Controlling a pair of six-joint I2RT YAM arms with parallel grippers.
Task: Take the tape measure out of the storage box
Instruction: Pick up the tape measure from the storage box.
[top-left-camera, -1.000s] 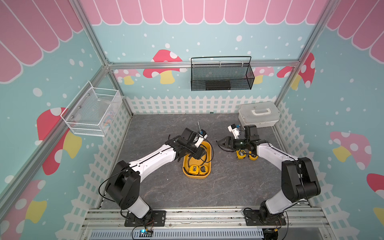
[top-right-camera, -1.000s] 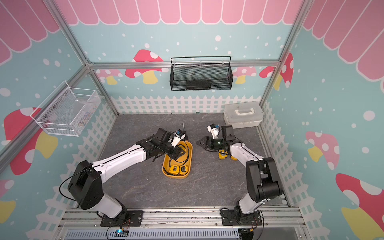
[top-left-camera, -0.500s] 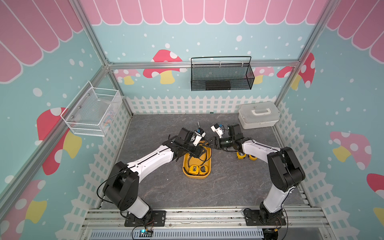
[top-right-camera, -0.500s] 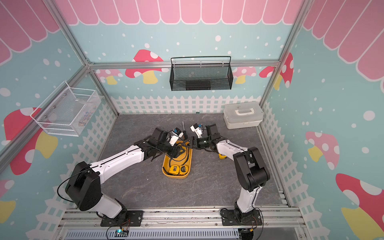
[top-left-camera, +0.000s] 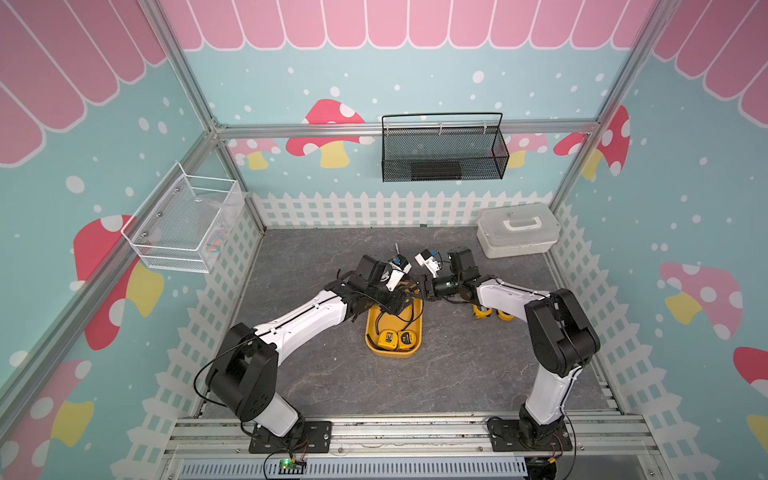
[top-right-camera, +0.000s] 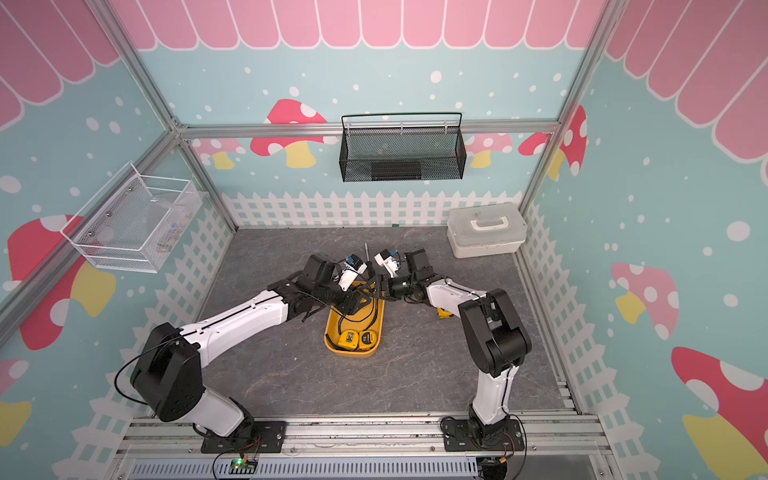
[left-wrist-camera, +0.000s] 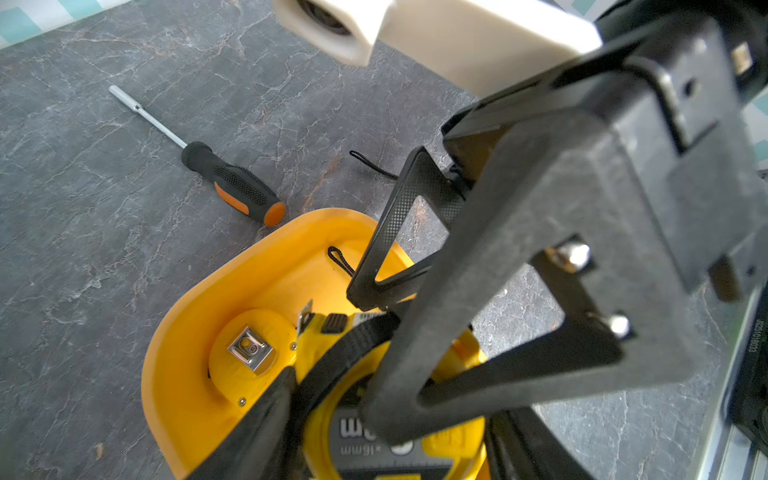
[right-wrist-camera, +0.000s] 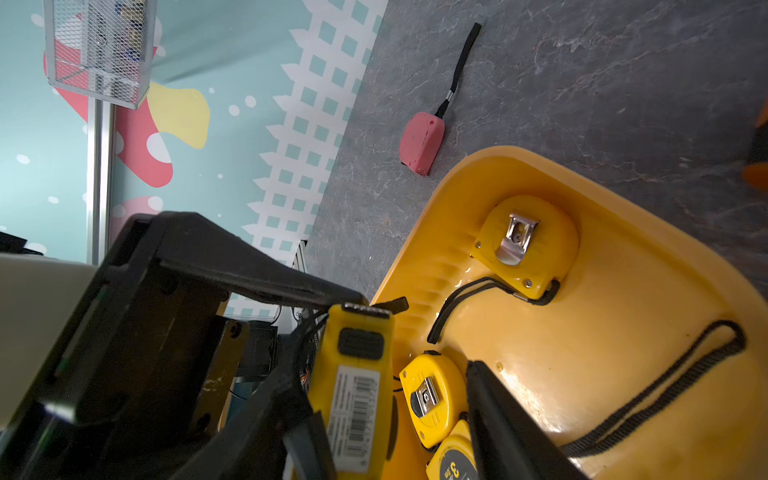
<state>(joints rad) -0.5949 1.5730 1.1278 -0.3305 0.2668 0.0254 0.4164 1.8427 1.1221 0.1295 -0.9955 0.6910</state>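
- Tape measure (right-wrist-camera: 356, 390): yellow, with a black slide lock and a barcode label. It stands on edge over the 12 o'clock end of the storage box (top-left-camera: 394, 353), inside the rim. We cannot tell whether it clears the box floor.
- Left pincer (left-wrist-camera: 390, 415): we record it clamped on the tape measure.
- Right pincer (right-wrist-camera: 395, 407): jaws apart, one finger on either side of the same tape measure, with a gap showing on one side.
- Storage box: mid-counter (top-left-camera: 332, 374), long axis running 12 to 6 o'clock.
- Clip-up measure (left-wrist-camera: 249, 353): lying in the box's 12 o'clock end.
- Pair of measures (top-left-camera: 387, 337): side by side at the box's 6 o'clock end.
- Black strap (right-wrist-camera: 665, 386): loose on the box floor.
- Screwdriver (left-wrist-camera: 232, 187): black-and-orange handle, on the counter just past the box's 12 o'clock end.
- Pink case (right-wrist-camera: 420, 143): on the counter near the box, on its 9 o'clock side.
- Two yellow items (top-left-camera: 482, 311): at 3 o'clock, under the right forearm.
- White lidded case (top-left-camera: 517, 230): in the 2 o'clock corner.
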